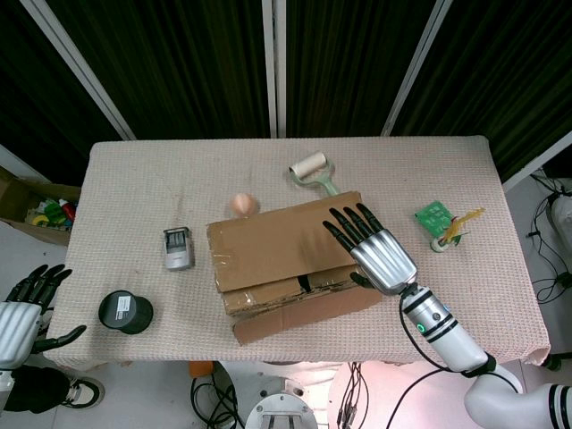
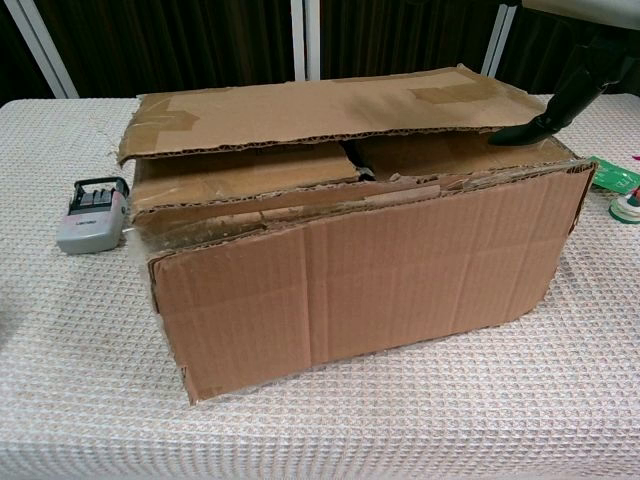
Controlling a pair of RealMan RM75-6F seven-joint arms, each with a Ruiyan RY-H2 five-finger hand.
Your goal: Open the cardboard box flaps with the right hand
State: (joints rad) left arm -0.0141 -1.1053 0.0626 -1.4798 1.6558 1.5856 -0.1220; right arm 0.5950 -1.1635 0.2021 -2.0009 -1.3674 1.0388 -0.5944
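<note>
The cardboard box (image 1: 286, 264), corrugated, brown and tape-patched, is seen at mid-table w/ its near flap already dropped outward over the front and its far flap (image 2: 320, 105) lying raised and loose across the top. The right hand (image 1: 375, 250) is laid flat over the box's right end, fingers outstretched and nothing grasped, fingertips (image 2: 520, 132) over the top of that flap. The left hand (image 1: 22, 308) is kept idle off the table's left edge, fingers apart, empty.
</note>
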